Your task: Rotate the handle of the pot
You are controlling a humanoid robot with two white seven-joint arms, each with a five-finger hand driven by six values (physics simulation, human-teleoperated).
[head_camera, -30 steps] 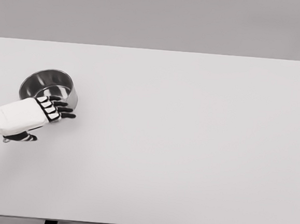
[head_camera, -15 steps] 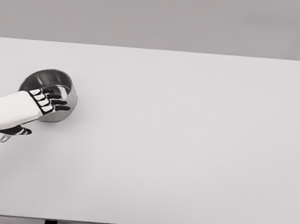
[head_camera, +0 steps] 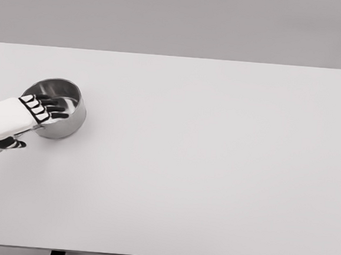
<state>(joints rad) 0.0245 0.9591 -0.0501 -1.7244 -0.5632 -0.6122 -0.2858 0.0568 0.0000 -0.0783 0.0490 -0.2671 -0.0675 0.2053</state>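
The steel pot [head_camera: 55,108] sits at the far left of the white bench [head_camera: 214,166], its thin handle [head_camera: 3,145] pointing toward the near-left edge. The left hand [head_camera: 17,118] lies over the handle, dark fingers [head_camera: 51,108] stretched flat across the pot's rim, thumb tucked below; whether it truly grips the handle, I can't tell. The turn looks underway, its end unclear.

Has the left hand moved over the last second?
Yes. The left hand slid left toward the table's left edge and slightly up; its fingers now lie over the pot's opening.
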